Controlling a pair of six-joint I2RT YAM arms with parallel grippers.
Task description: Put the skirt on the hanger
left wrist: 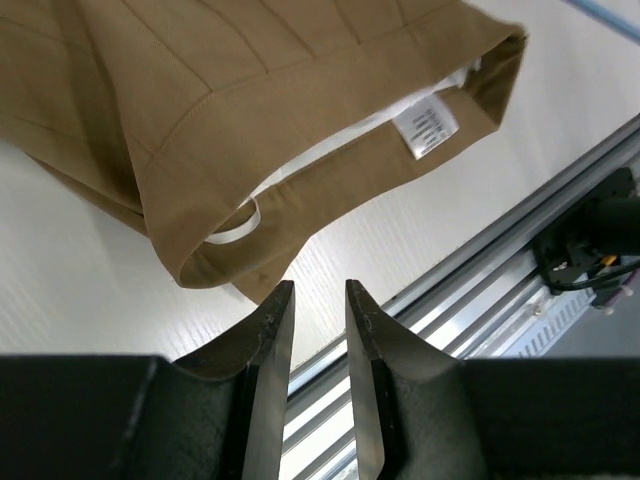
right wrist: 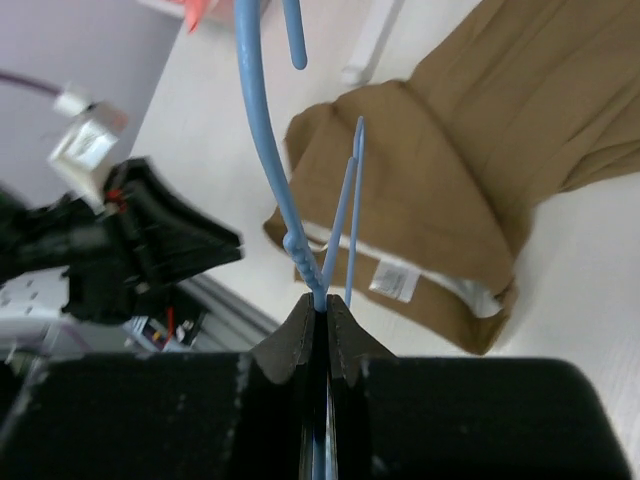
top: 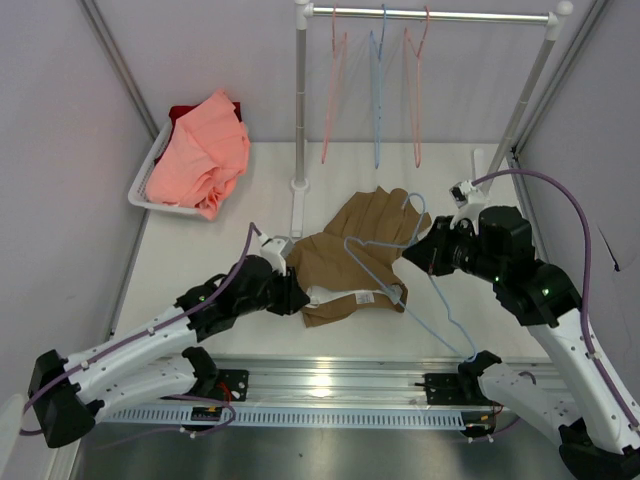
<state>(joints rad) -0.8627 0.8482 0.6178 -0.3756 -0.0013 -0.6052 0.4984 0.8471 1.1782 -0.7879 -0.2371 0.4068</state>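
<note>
The tan-brown skirt [top: 360,245] lies crumpled on the white table, its white-lined waistband and small label [left wrist: 425,130] turned toward the near edge. Held in the air above it is the pale blue hanger [top: 450,318], hook pointing away from the arms. My right gripper [top: 415,253] is shut on the hanger's neck; the right wrist view shows the blue wire [right wrist: 258,150] pinched between the jaws [right wrist: 322,305]. My left gripper [top: 300,292] sits at the waistband's left corner. In the left wrist view its jaws [left wrist: 320,295] stand apart with nothing between them, the skirt's corner [left wrist: 200,100] just beyond the tips.
A white basket [top: 140,185] holding a salmon-pink garment [top: 205,150] stands at the back left. A clothes rack [top: 300,100] at the back carries pink hangers and a blue one. A metal rail [top: 340,380] runs along the near table edge.
</note>
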